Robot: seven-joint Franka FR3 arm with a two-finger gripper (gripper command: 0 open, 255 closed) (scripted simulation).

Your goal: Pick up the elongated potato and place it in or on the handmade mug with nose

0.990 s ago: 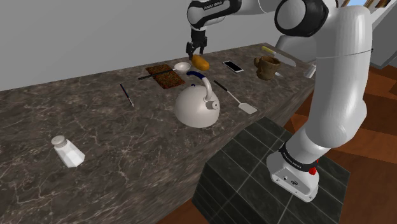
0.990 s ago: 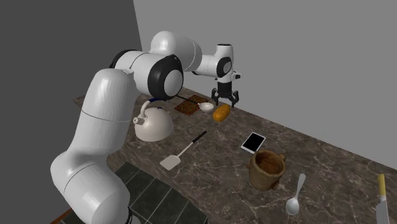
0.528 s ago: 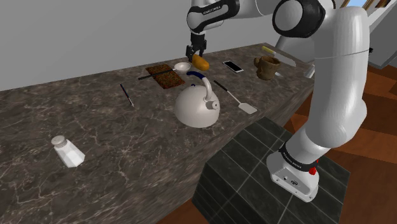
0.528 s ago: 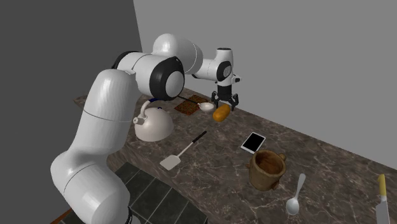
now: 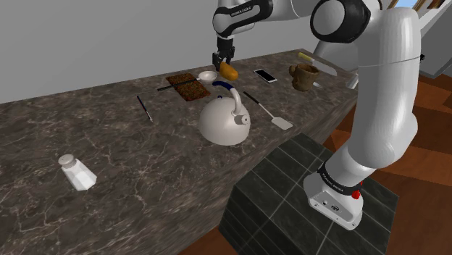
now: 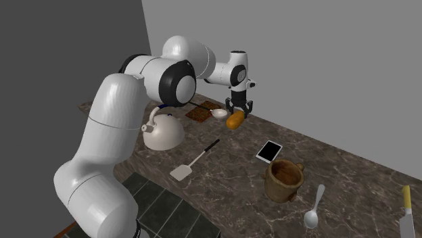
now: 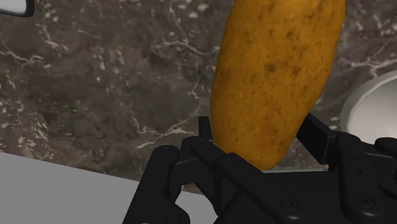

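The elongated potato, orange-brown with dark specks, lies on the dark marble counter near its far edge. My black gripper stands upright over the potato's end, shut on it. In the wrist view the fingers press against both sides of the potato. The second exterior view has the gripper down on the potato. The brown handmade mug stands upright further along the counter, toward the shoulder view's right; it is open-topped and nothing shows inside the mug.
A small white bowl sits right beside the potato. A white kettle and a spatula lie toward the counter's near side, and a phone lies between potato and mug. A spoon and a knife lie past the mug. A salt shaker stands far off.
The gripper dropped slightly onto the potato, and its fingers, spread wide before, have drawn in against the potato's sides. The potato has not moved.
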